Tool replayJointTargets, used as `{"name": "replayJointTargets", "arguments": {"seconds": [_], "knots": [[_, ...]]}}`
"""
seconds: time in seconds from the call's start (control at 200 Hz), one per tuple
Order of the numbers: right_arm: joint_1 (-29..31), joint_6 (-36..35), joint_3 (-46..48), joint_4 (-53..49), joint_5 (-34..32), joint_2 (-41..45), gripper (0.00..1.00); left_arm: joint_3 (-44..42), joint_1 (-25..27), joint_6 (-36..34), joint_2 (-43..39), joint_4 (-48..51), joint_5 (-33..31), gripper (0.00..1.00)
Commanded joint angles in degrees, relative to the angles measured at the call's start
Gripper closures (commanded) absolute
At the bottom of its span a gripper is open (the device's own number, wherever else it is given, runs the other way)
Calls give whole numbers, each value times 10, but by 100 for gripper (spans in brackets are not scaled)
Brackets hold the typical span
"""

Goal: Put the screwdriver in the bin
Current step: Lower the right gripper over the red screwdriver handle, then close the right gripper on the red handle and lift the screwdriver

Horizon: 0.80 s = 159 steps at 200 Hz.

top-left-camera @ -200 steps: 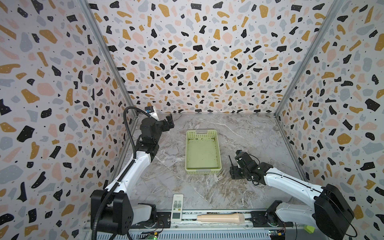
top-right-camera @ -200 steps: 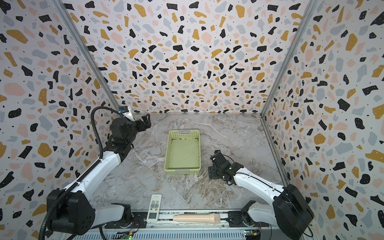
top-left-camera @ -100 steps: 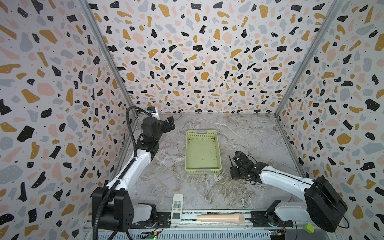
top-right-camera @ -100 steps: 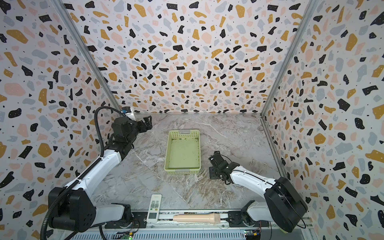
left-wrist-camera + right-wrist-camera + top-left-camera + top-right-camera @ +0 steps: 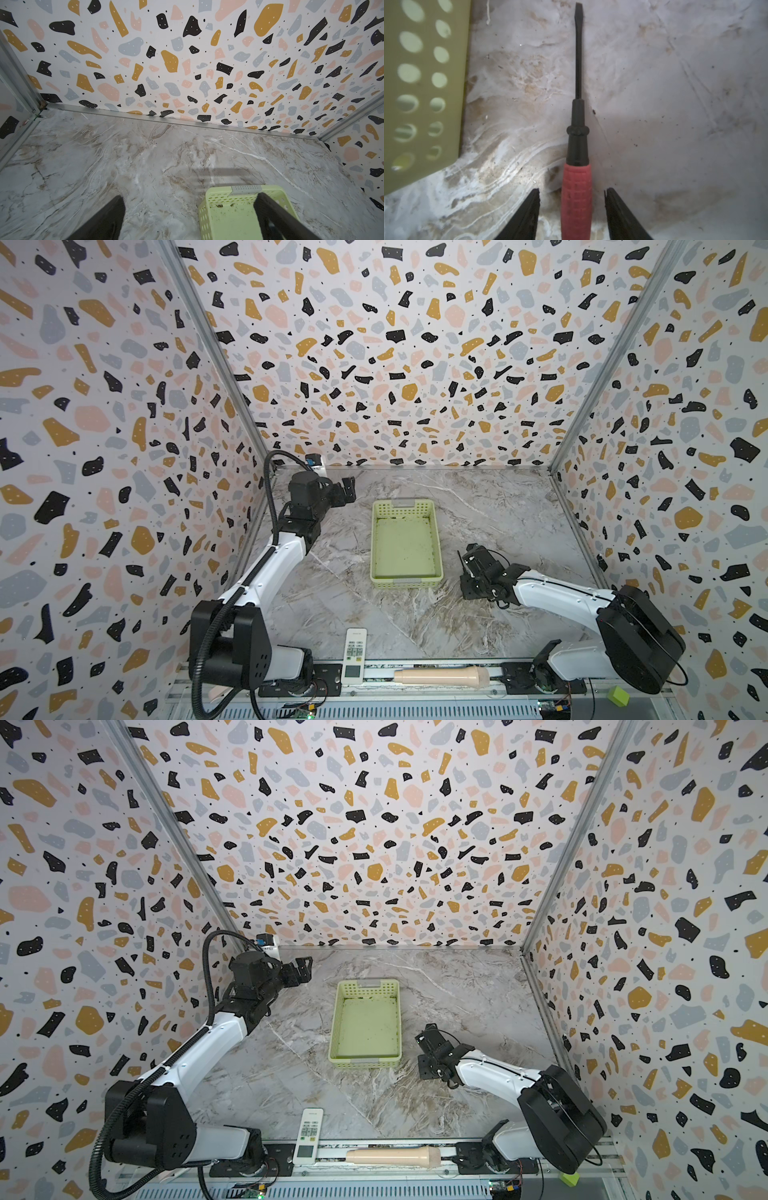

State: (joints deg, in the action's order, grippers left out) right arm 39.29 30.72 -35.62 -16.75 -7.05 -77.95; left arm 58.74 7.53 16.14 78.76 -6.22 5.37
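Observation:
The screwdriver (image 5: 576,197), red-handled with a black collar and thin dark shaft, lies flat on the marble table just right of the bin. Only its shaft (image 5: 460,562) shows in a top view. My right gripper (image 5: 573,189) is low over the table and straddles the red handle. Its jaws are open, with a gap on each side of the handle. The bin (image 5: 436,539) is a pale yellow-green perforated basket in mid-table, and its wall (image 5: 455,93) is close beside the screwdriver. My left gripper (image 5: 348,489) hangs open and empty above the table's back left, near the bin's far end (image 5: 220,191).
A white remote (image 5: 354,655) and a beige cylindrical object (image 5: 440,676) lie along the front rail. A small green block (image 5: 618,695) sits at the front right. Patterned walls close the table on three sides.
The right gripper's jaws have drawn in around the screwdriver handle, and it has settled lower by the bin's near right corner. The left arm has shifted slightly.

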Motion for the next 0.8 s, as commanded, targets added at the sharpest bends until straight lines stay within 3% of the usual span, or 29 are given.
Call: {"name": "replayJointTargets", "arguments": {"seconds": [0.0, 0.27, 0.791], "knots": [[-3, -4, 1, 3, 7, 5, 49, 23, -1, -7, 0, -1, 7, 0], [-22, -4, 16, 20, 36, 14, 53, 23, 0, -5, 4, -2, 4, 0], [-25, -16, -1, 1, 17, -2, 65, 23, -1, 0, 6, -2, 1, 0]]}}
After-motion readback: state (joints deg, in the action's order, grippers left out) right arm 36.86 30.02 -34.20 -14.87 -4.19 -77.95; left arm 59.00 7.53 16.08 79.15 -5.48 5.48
